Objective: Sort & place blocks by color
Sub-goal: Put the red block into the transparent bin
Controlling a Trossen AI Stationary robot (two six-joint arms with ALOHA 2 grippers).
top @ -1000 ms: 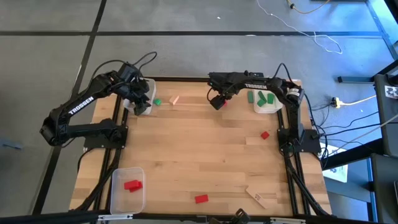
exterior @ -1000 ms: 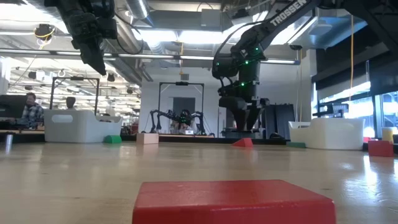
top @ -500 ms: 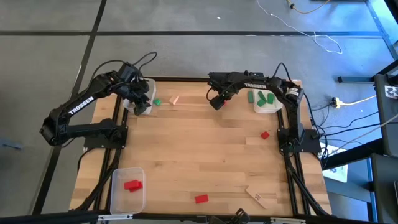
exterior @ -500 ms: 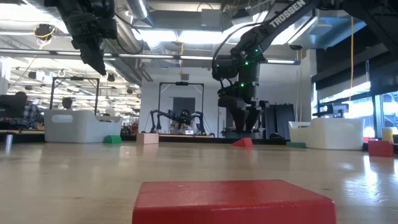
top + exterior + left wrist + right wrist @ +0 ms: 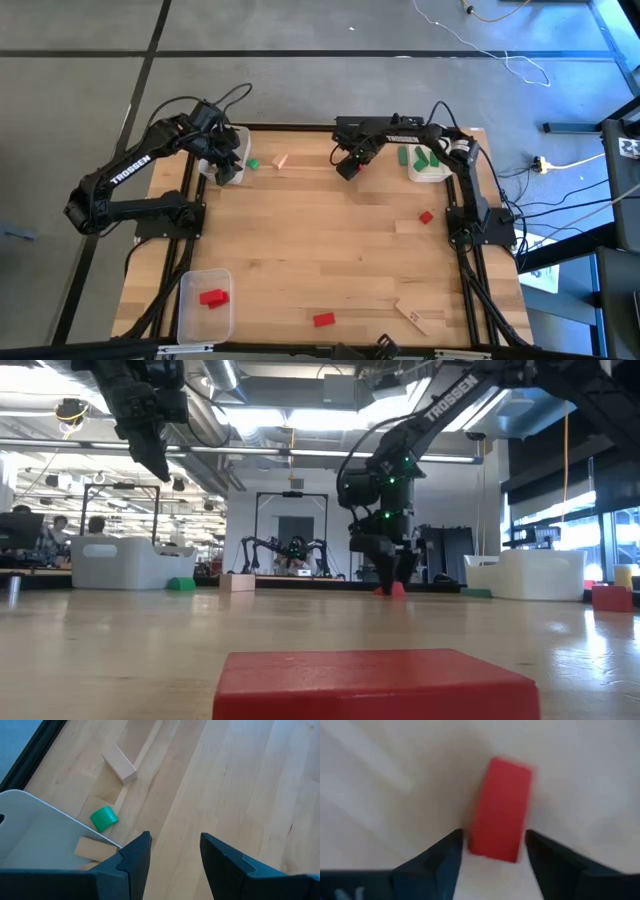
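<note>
While astride red block [image 5: 501, 809], right claw [image 5: 492, 851] spread.

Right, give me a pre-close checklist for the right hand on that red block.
1. Right hand open: ok, fingers stand apart.
2. Red block between the fingers: ok in the right wrist view, one finger on each long side.
3. Hand low enough: cannot tell; in the low view the fingertips are down around the block, but contact with the table is not clear.
4. Nothing else between the fingers: ok, only bare wood near the block.
5. Left hand out of the way: ok, open by the bin at the far left corner.
6. Red bin reachable: cannot tell.
</note>
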